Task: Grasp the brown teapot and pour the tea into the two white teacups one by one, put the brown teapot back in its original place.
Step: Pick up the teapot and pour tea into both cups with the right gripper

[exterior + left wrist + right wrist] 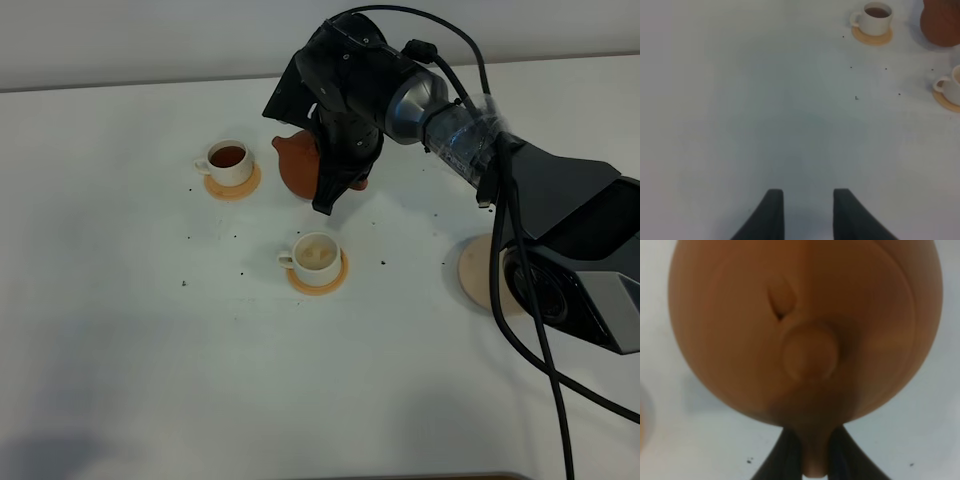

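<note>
The right hand (815,460) pinches the brown teapot (298,165) by its handle, the pot just beside the tea-filled cup (229,160) and behind the other cup (317,258). The left hand (808,212) hangs spread over the counter (120,320).

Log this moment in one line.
right gripper: shut on brown teapot | left gripper: open | far teacup: filled | beige coaster: bare

We see even, soft light on the white table (120,330); shadows are faint. Just beyond the right fingers (780,462) the brown teapot (805,330) fills our view, blurred.
</note>
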Tool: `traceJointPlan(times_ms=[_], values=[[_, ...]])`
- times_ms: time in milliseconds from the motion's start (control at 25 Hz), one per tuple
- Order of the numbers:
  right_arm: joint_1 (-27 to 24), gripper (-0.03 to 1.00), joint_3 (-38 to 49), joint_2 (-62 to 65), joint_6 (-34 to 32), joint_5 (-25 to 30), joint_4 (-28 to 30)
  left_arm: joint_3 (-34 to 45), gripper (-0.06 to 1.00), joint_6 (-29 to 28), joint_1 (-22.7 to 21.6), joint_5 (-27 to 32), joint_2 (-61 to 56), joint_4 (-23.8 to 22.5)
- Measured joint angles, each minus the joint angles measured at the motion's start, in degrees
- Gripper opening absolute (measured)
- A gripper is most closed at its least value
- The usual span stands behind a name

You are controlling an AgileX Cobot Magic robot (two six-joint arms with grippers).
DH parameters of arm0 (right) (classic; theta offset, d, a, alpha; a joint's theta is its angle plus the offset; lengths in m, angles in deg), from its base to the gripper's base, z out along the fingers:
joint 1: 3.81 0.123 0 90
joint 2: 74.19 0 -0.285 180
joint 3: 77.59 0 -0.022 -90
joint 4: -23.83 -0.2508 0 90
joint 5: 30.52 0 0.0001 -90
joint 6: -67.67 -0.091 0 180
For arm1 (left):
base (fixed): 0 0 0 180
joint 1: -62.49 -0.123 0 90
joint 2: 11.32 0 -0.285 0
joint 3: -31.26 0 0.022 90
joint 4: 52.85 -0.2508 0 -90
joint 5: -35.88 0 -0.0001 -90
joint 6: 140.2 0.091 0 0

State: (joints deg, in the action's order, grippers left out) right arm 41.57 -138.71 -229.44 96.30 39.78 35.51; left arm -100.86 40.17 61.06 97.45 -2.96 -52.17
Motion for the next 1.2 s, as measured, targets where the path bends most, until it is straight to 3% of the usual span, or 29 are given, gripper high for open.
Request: traceJointPlan(times_ms=[800, 1200], values=[[0.0, 0.09, 0.2, 2.9, -0.5, 0.0, 0.1, 0.0, 0.25, 0.0, 0.0, 0.0, 0.0, 0.0], [0.0, 0.09, 7.8, 6.4, -0.4, 0.0, -0.3, 0.0, 0.25, 0.0, 0.0, 0.0, 0.0, 0.0]])
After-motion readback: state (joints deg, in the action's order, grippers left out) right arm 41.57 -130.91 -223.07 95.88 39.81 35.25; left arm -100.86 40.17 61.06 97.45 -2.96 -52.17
